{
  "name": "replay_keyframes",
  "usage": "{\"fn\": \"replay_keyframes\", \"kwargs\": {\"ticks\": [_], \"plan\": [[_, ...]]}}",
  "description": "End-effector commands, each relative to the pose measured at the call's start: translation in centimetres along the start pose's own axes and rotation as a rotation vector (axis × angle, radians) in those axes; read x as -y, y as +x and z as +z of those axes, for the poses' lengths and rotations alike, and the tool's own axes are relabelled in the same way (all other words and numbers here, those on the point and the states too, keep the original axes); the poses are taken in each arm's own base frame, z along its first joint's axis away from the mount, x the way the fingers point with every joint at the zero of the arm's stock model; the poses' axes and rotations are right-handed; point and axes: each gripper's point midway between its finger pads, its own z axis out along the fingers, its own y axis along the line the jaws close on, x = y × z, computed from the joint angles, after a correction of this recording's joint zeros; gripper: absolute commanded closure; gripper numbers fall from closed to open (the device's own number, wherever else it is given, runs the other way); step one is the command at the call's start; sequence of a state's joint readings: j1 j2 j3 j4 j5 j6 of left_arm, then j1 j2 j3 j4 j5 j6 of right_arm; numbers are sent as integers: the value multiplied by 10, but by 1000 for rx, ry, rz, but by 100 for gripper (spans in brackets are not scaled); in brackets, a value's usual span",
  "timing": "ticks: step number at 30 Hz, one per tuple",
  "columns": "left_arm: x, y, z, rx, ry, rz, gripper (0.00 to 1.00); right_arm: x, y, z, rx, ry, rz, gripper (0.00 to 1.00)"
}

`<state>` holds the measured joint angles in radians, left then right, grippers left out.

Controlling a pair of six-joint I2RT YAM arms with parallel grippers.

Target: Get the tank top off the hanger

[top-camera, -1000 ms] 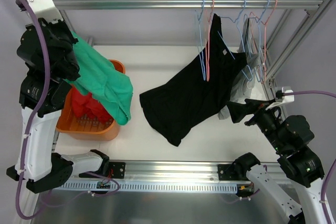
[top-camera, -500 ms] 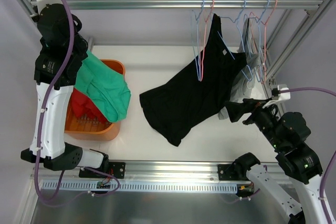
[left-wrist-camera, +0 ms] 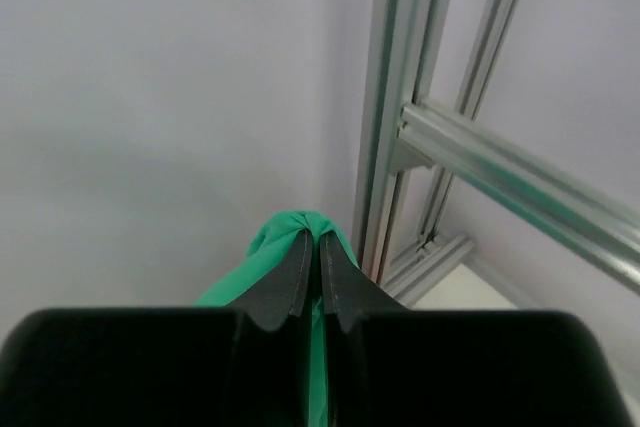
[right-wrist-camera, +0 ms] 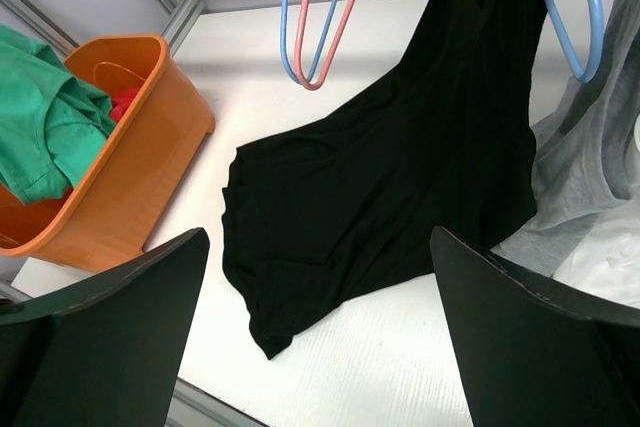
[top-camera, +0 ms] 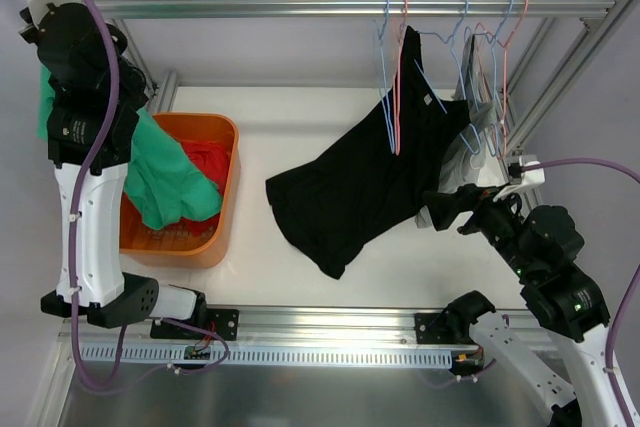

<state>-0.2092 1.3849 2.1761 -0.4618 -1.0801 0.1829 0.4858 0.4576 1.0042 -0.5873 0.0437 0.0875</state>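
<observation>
A black tank top (top-camera: 360, 187) hangs from a blue hanger (top-camera: 432, 87) on the rail, its lower half spread on the white table; it also shows in the right wrist view (right-wrist-camera: 400, 167). My right gripper (top-camera: 445, 209) is open and empty, just right of the top's lower edge, with the cloth between its fingers' line of sight (right-wrist-camera: 320, 237). My left gripper (left-wrist-camera: 312, 242) is shut on a green garment (left-wrist-camera: 295, 232), held high at the far left. The green cloth (top-camera: 160, 182) trails down into the orange basket (top-camera: 228, 187).
The basket (right-wrist-camera: 140, 157) also holds a red garment (top-camera: 205, 159). Empty blue and pink hangers (top-camera: 392, 97) hang left of the black top. Grey and white garments (top-camera: 470, 142) hang on hangers at the right. The metal rail (top-camera: 280, 5) and frame posts border the workspace.
My left arm has moved to the left, holding the green garment so it hangs into the basket. My right gripper has edged slightly left toward the black top.
</observation>
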Motion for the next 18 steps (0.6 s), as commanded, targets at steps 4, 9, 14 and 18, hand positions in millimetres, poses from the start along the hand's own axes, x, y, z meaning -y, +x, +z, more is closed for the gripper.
{"fn": "replay_keyframes", "kwargs": {"ticks": [4,9,14,18], "plan": [[39,50,-8,-55,226,10,100,-10,-11,6,35,-46,11,0],[68,121,-48,-254,481,-54,100,-18,-6,9,18,-91,23,0],[75,207,-89,-494,583,-104,100,-24,-10,4,32,-120,35,1],[65,266,-95,-605,501,-64,100,-24,-10,0,43,-125,33,1]]}}
